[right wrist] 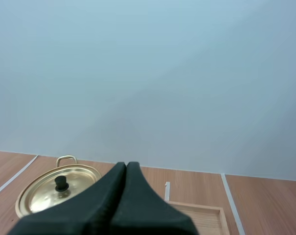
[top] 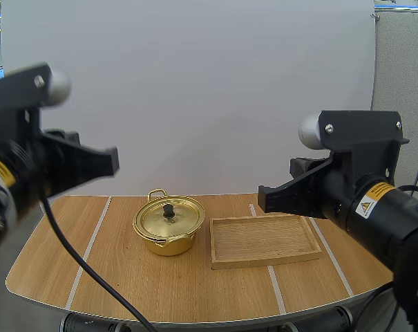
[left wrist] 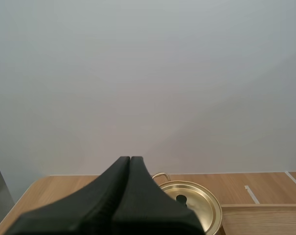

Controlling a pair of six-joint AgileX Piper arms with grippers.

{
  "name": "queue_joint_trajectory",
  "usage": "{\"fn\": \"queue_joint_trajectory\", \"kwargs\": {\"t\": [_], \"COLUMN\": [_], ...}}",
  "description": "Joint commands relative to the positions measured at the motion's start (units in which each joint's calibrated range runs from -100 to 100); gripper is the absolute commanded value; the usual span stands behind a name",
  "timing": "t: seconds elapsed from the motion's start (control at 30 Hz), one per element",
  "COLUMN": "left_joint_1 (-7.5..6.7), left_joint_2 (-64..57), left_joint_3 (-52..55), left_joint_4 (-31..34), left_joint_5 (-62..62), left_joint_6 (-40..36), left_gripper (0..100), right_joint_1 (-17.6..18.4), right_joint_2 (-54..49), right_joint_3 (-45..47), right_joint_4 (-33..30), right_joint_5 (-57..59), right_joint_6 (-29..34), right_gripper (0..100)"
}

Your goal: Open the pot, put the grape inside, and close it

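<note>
High view: our left gripper (top: 110, 163) and right gripper (top: 264, 196) hung above the table (top: 126, 290), arms cut off at the frame; the lidded gold pot (top: 166, 228) sat just beside the wooden tray (top: 264, 241), both well in from the table's edges. Left wrist view: our fingers (left wrist: 113, 196) lay pressed together, empty, hiding part of the pot. Right wrist view: likewise, covering part of the tray

Glossy gold-toned metal pot (top: 166, 238) and lid (top: 153, 220), smooth; knob (top: 168, 211) matt black. Bare matt grainy wood tray (top: 264, 241). Smooth wood-grain table (top: 126, 290). My left gripper (left wrist: 130, 159) and right gripper (right wrist: 126, 165): matt black, plastic-looking.
</note>
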Motion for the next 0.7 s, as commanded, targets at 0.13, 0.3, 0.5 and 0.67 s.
{"fn": "queue_joint_trajectory", "kwargs": {"t": [0.13,0.3,0.5,0.67], "left_joint_1": [0.41,0.41,0.85,1.78], "left_joint_2": [-1.41,-1.41,-1.95,-5.47], "left_joint_3": [26.0,32.68,39.35,45.25], "left_joint_4": [0.86,0.86,0.86,0.86], "left_joint_5": [-32.33,-39.95,-51.48,-65.91], "left_joint_6": [2.53,3.47,3.47,4.31], "left_gripper": [0,0,0,0], "right_joint_1": [-2.33,-2.33,-2.33,-2.39], "right_joint_2": [-0.76,-0.76,-1.75,-1.75], "right_joint_3": [15.55,19.33,19.61,20.34], "right_joint_4": [-7.25,-8.67,-8.56,-8.48], "right_joint_5": [-31.43,-30.28,-29.24,-29.28], "right_joint_6": [-0.27,-0.27,-0.27,-0.06], "right_gripper": [0,0,0,0]}}
